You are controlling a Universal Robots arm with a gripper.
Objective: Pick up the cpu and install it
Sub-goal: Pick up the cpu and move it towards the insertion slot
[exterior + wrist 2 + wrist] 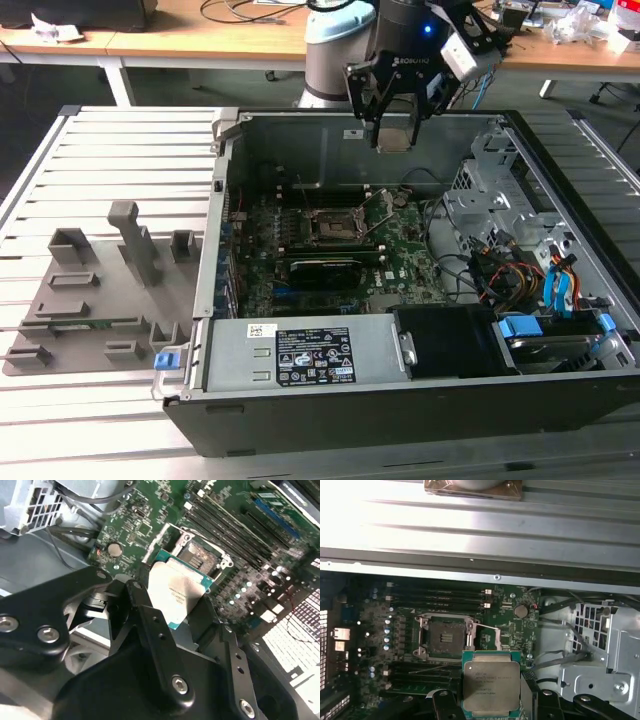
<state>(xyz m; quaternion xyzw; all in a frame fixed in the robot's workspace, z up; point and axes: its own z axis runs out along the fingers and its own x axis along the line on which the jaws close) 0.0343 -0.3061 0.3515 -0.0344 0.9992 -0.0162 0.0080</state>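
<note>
My gripper hangs inside the open computer case, high above the motherboard, and is shut on the cpu. The cpu is a small square chip with a pale silver top and a green edge, held level between the two black fingers. In the second wrist view the cpu sits between the fingers, with the black socket below and beyond it. The socket, with its metal frame, lies on the board apart from the chip, and in the exterior view the socket is below and to the left of the gripper.
A grey plastic tray lies on the slatted table at the exterior view's left. Inside the case are a power supply at the front, a metal drive cage, loose cables and a dark expansion card.
</note>
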